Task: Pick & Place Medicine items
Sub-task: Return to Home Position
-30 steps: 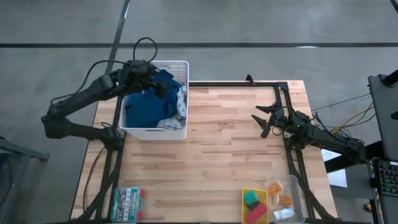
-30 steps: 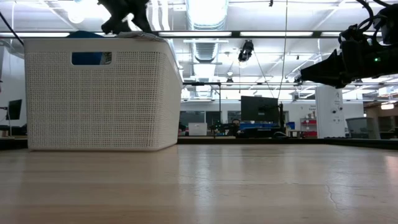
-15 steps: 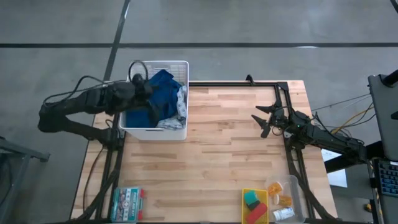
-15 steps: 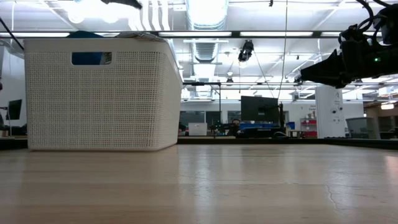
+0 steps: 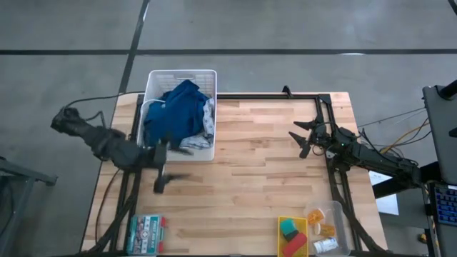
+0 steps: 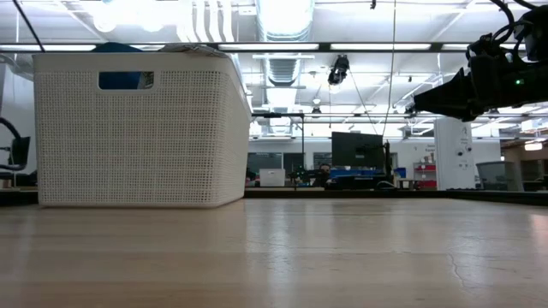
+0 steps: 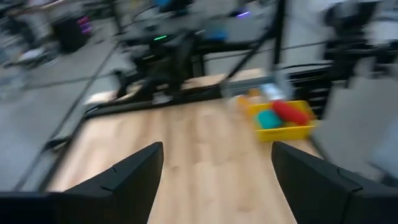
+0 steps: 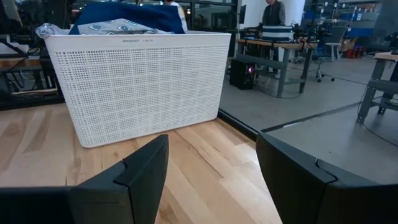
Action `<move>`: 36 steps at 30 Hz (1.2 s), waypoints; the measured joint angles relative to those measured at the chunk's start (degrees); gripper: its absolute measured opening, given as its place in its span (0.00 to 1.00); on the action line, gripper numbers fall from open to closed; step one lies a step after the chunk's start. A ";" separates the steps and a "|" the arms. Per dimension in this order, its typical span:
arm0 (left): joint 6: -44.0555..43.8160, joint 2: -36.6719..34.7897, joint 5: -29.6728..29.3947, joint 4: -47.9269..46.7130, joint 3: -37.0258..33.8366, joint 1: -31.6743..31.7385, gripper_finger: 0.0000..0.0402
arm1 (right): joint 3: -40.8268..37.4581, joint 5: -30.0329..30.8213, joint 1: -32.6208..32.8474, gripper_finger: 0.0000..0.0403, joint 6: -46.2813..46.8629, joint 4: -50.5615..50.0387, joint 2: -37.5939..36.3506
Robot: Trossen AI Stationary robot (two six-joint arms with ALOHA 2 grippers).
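The medicine items lie in a clear tray [image 5: 338, 214] at the table's near right corner: orange pill bottles and a small white carton [image 5: 325, 245]. My left gripper [image 5: 170, 181] is open and empty above the bare wood just near of the white basket [image 5: 178, 153]; its wrist view [image 7: 217, 149] looks across the table, blurred, toward the yellow bin [image 7: 283, 118]. My right gripper [image 5: 297, 143] is open and empty, raised over the table's right part, far from the tray; its wrist view [image 8: 211, 140] faces the basket [image 8: 140, 81].
The white basket holds blue cloth [image 5: 175, 111] at the table's far left. A yellow bin [image 5: 293, 235] with green and pink blocks stands next to the clear tray. A flat green-and-white box [image 5: 146, 234] lies at the near left corner. The table's middle [image 5: 243, 178] is bare wood.
My left arm has swung out from above the basket toward the table's near edge and come over the wood just near of the basket. The cloth stays in the basket.
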 joint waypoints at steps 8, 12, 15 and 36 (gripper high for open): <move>0.13 0.02 0.47 14.43 -10.54 -15.21 0.73 | -0.02 0.00 0.00 0.59 -0.02 0.00 0.02; 0.15 0.14 0.71 24.80 -17.00 -20.63 0.73 | -0.02 0.00 0.00 0.59 -0.01 0.00 0.01; 1.39 0.44 3.79 30.45 -22.66 -23.06 0.73 | -0.02 0.00 0.02 0.59 -0.02 0.00 0.00; 15.29 -16.28 7.49 42.32 -49.40 -29.85 0.73 | -0.02 0.00 0.02 0.59 -0.02 0.01 0.02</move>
